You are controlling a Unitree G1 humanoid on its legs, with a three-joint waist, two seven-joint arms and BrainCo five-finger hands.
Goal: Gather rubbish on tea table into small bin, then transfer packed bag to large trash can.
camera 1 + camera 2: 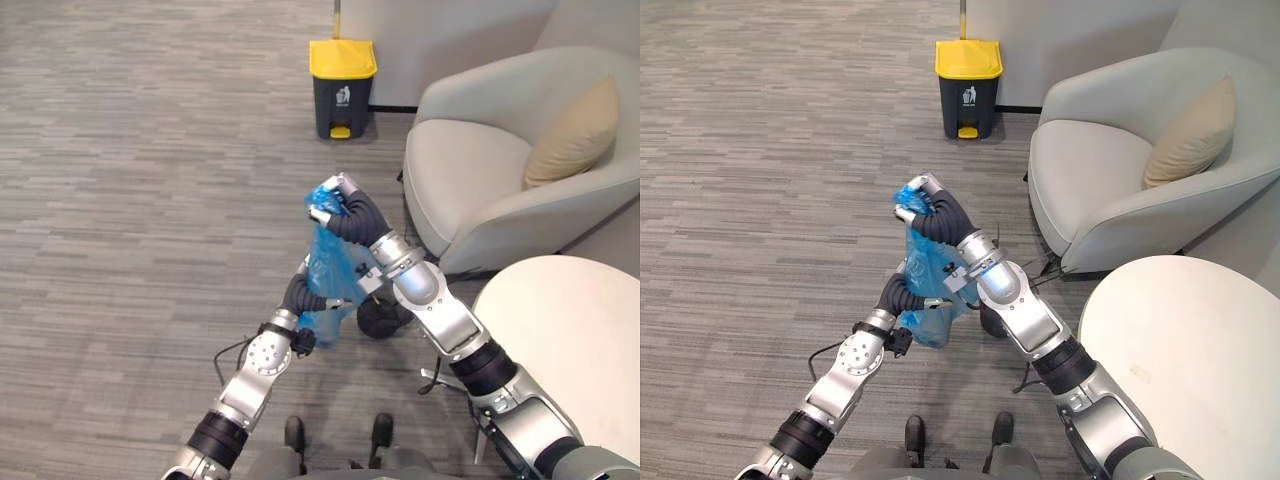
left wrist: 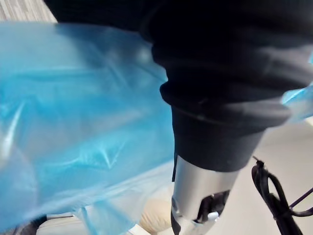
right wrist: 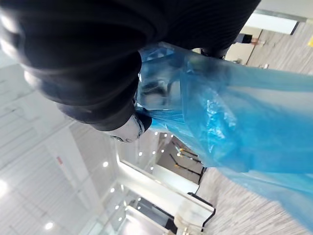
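Bag (image 1: 327, 265) thin glossy crinkled plastic; floor (image 1: 130, 180) matt carpet

One bag (image 1: 328, 262), two bins (image 1: 342, 88), one armchair (image 1: 470, 180)

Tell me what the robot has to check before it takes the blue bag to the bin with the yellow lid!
1. Grip up top: right hand is curled round the bunched top of the blue bag: ok.
2. Grip lower down: left hand is by the bag, some of its fingers hidden behind the plastic: cannot tell.
3. Bag's bottom off the carpet: ok.
4. Large trash can in sight ahead: ok.
5. Its yellow lid open: not ok, it is shut.
6. Armchair off to the side of the way, not in it: ok.
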